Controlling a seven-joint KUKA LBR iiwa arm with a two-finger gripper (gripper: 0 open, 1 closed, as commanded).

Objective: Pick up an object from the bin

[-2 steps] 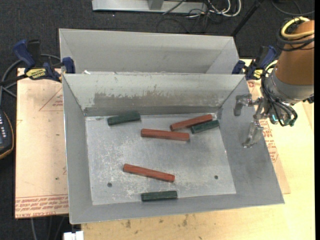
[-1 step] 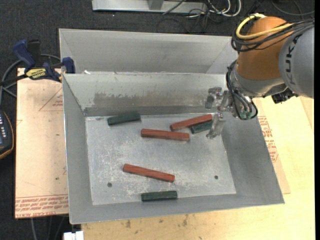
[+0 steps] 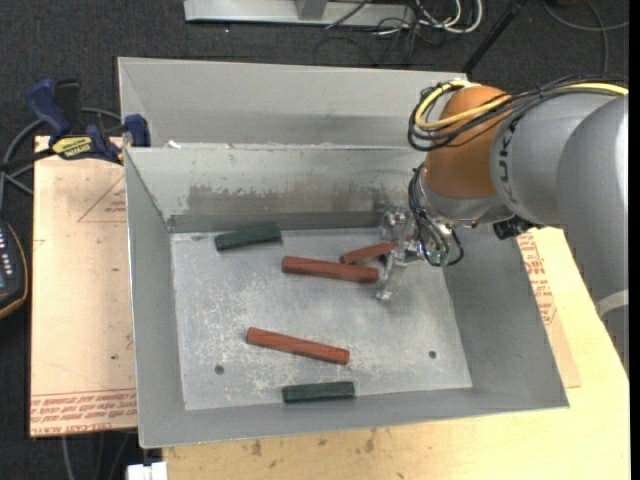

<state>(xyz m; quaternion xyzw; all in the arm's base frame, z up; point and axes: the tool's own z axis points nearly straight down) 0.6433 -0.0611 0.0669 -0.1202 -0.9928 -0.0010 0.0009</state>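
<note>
- Hand [image 3: 392,268] sits low over the floor of the grey metal bin [image 3: 150,298], towards its back right corner. From this angle I cannot tell whether it is open or closed, nor whether it grips anything.
- Two reddish-brown, rounded, rod-like bars lie right at the hand. The short bar [image 3: 365,254] has one end reaching in under the hand. The longer bar [image 3: 325,268] runs away from the hand towards the middle of the bin.
- These two meet just beside the hand. They seem to overlap there, but which lies on top is unclear.
- A third reddish-brown bar [image 3: 297,345] lies well apart from the hand, nearer the front of the bin. One dark green bar [image 3: 248,238] lies against the back wall and another dark green bar [image 3: 318,392] against the front wall, both also well away.
- The short bar is the likely pick. It looks stiff, light and rather smooth, so it is not fragile but could slip.
- The best hold is probably across its narrow width near the middle. A hold at one end may let it swing, and the touching longer bar could be dragged along.
</note>
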